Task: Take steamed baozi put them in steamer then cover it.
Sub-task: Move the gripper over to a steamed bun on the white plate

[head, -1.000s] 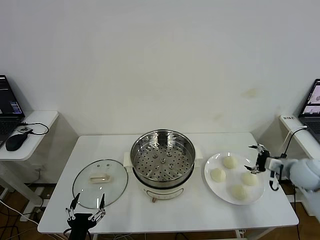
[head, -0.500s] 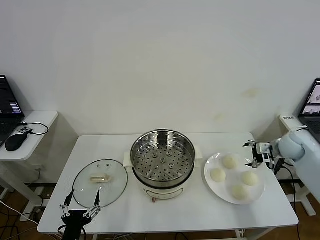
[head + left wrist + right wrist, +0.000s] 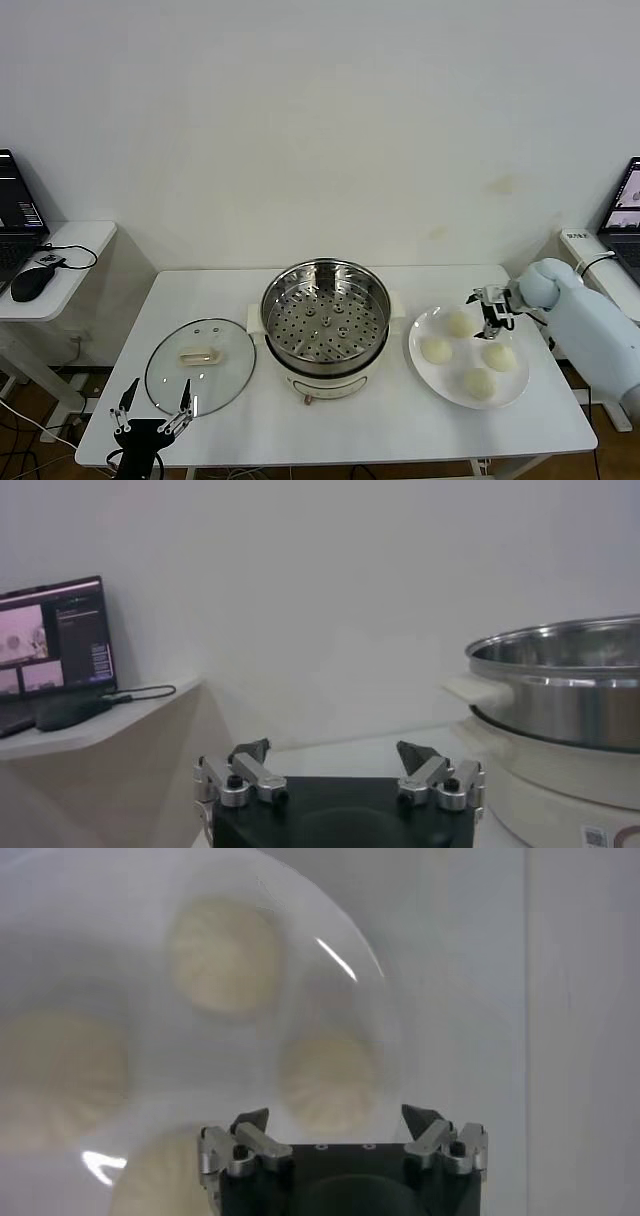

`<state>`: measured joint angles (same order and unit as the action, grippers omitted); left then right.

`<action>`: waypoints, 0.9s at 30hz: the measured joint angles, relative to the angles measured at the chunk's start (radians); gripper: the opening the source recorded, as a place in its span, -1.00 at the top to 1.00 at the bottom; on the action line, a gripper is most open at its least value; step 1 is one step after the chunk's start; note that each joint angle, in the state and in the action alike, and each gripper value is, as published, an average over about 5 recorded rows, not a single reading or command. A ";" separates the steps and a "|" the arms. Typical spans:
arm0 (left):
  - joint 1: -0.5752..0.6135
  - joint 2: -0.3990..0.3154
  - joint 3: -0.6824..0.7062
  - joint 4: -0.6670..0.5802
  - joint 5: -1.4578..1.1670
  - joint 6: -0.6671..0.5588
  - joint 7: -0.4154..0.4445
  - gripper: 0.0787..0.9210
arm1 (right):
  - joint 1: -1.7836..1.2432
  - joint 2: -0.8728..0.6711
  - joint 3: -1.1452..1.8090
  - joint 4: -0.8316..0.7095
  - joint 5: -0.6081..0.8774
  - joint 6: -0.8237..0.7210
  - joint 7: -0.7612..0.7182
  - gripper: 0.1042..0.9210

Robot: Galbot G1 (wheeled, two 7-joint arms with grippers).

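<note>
The right gripper (image 3: pixel 487 305), jaws spread and empty, hovers over the far bun (image 3: pixel 460 324) of four baozi on the white plate (image 3: pixel 420 370), right of the empty steamer (image 3: pixel 326 318). It should centre over that bun, descend, and close gently to avoid denting it. The left gripper (image 3: pixel 150 412), open and empty, waits near the glass lid (image 3: pixel 200 367).

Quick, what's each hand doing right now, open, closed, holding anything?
Left hand: open, holding nothing, raised at the table's front edge near the cover.
Right hand: open, holding nothing, over the plate of steamed baozi.
</note>
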<state>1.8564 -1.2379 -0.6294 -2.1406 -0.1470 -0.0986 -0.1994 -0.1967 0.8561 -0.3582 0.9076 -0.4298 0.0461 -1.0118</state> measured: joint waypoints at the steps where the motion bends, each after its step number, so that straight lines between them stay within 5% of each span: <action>1: 0.000 0.000 0.000 0.000 0.000 0.000 0.000 -0.77 | 0.003 0.005 -0.004 -0.006 -0.004 -0.002 -0.001 -0.76; 27: -0.006 -0.007 0.008 -0.011 0.000 0.003 -0.003 -0.77 | 0.028 0.037 -0.053 -0.054 -0.009 -0.014 -0.024 -0.32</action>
<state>1.8502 -1.2454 -0.6218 -2.1512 -0.1470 -0.0959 -0.2027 -0.1690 0.8929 -0.4110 0.8532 -0.4388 0.0321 -1.0355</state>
